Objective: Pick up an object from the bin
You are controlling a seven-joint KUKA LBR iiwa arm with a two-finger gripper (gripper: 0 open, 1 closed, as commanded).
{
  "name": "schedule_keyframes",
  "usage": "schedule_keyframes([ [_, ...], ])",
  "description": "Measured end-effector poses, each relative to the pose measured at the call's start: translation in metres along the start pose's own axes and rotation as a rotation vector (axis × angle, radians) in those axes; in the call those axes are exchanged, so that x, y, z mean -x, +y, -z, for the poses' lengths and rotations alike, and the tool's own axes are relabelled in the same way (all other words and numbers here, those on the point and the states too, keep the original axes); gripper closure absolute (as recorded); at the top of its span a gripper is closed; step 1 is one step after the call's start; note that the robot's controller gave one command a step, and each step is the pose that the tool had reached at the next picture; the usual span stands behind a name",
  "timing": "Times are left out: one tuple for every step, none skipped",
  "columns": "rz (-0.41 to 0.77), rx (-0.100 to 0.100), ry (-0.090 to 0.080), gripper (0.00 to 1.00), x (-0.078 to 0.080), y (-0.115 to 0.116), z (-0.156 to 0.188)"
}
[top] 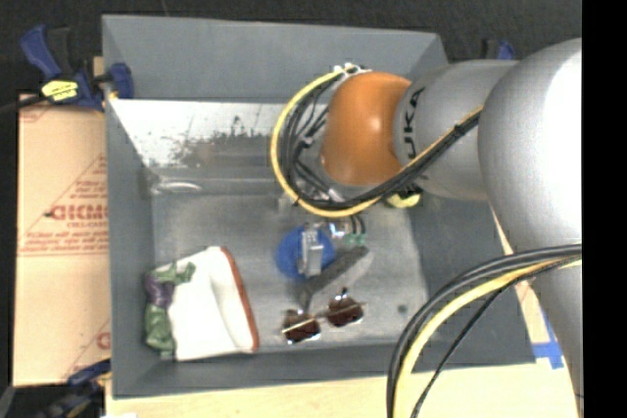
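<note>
My gripper hangs low in the middle of the bin, just under the arm's orange cover. Its metal tip overlaps the right side of a round blue object lying on the bin floor; I cannot make out whether it grips that object. A pair of sunglasses with brown lenses lies just in front of the gripper, near the front wall. A dark grey elongated piece slants between the blue object and the sunglasses.
A white cloth with an orange edge lies in the front left corner, with a green and purple soft thing at its left side. A small yellow item shows by the right wall under the arm.
</note>
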State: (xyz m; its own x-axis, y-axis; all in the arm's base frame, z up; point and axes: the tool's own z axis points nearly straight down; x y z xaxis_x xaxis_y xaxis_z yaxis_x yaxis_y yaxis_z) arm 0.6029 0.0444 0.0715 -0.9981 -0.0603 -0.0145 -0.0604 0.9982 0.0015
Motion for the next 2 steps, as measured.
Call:
schedule_keyframes([
  [0.009, -0.002, -0.022, 1.00, -0.0125, -0.0129, 0.0030],
  [0.008, -0.002, -0.022, 1.00, -0.0125, -0.0129, 0.0030],
])
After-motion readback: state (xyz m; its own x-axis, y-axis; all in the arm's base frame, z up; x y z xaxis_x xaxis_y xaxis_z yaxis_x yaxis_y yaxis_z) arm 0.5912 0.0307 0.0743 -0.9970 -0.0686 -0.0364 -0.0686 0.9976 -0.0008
